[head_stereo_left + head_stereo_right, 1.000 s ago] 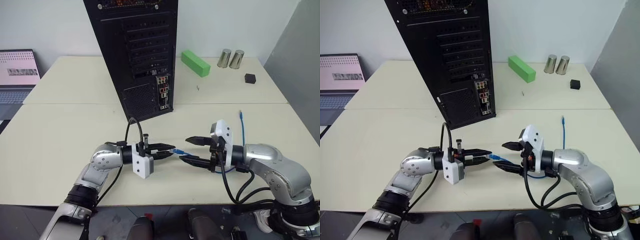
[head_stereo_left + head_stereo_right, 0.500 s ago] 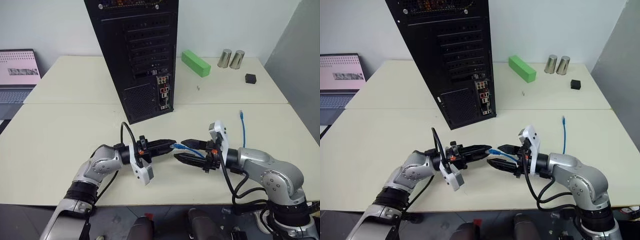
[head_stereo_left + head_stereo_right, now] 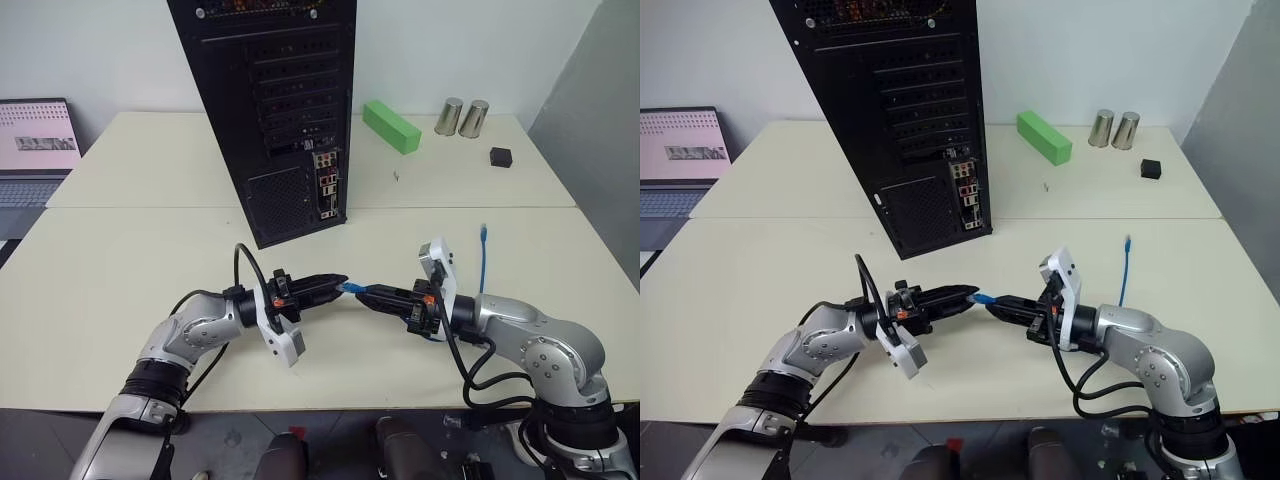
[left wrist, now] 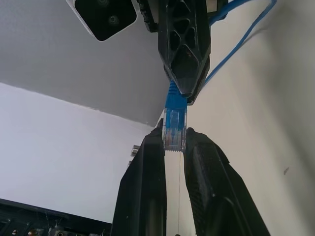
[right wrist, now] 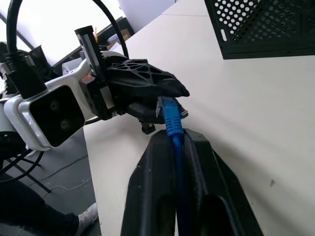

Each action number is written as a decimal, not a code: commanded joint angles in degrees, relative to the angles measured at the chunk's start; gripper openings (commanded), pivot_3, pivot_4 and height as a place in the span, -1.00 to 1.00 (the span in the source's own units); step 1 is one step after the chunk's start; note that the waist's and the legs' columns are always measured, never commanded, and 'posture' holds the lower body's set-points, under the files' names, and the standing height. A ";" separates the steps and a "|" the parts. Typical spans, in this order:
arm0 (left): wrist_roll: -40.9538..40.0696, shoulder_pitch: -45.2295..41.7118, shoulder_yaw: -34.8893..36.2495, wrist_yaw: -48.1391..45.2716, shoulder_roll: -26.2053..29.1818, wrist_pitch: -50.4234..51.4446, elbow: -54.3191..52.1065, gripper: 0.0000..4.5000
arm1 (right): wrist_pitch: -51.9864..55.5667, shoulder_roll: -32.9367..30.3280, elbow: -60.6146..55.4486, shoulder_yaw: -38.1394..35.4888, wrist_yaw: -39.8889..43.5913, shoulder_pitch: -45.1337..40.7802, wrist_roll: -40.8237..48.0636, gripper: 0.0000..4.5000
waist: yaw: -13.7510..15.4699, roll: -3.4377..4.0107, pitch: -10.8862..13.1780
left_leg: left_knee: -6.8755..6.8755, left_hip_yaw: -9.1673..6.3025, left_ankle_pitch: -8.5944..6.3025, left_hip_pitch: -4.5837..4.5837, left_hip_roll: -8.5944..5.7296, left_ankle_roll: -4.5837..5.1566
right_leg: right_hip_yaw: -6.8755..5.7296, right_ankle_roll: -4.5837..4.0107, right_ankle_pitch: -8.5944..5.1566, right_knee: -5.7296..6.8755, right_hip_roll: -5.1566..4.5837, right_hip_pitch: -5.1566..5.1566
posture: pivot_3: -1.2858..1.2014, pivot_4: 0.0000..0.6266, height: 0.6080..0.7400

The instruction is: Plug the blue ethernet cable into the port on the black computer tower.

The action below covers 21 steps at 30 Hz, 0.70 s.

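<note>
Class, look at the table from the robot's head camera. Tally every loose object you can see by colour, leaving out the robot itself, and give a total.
Black: 2, the black computer tower and a small black cube
Blue: 1, the blue ethernet cable
Green: 1, a green block
Silver: 2, two metal cups
Grey: 1, a laptop
Total: 7

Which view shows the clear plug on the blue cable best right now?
The left wrist view: the plug sits close up between the left end effector fingers. The right wrist view shows it partly hidden behind that end effector. The head views show a tiny blue speck between both end effectors.
</note>
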 commanded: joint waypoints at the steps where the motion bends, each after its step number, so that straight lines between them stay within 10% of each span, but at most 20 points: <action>1: 0.60 -0.73 -0.82 1.98 0.82 -0.78 -1.42 -0.88 | -0.11 0.26 -1.24 -0.62 0.17 -1.18 2.81 -1.00 | 0.00 0.00 0.00 | 0.00 0.00 0.00 0.00 0.00 0.00 | 0.00 0.00 0.00 0.00 0.00 0.00 | 0.03 -0.52 1.00; 9: -3.24 -0.29 -3.86 1.39 2.40 -0.48 -0.75 -0.88 | 0.21 -0.41 -1.14 -0.26 0.01 -1.51 3.58 -1.00 | 0.00 0.00 0.00 | 0.00 0.00 0.00 0.00 0.00 0.00 | 0.00 -0.02 0.01 0.00 0.00 0.00 | 0.03 -0.52 1.00; 21: -19.14 2.99 -6.40 -6.56 5.26 12.15 -2.59 0.34 | -1.06 -1.67 -1.21 -0.06 -0.28 -1.82 2.62 -1.00 | -0.20 0.01 0.00 | -0.01 -0.01 0.00 0.00 0.01 0.00 | -0.01 0.03 -0.02 0.01 0.01 0.00 | 0.03 -0.52 1.00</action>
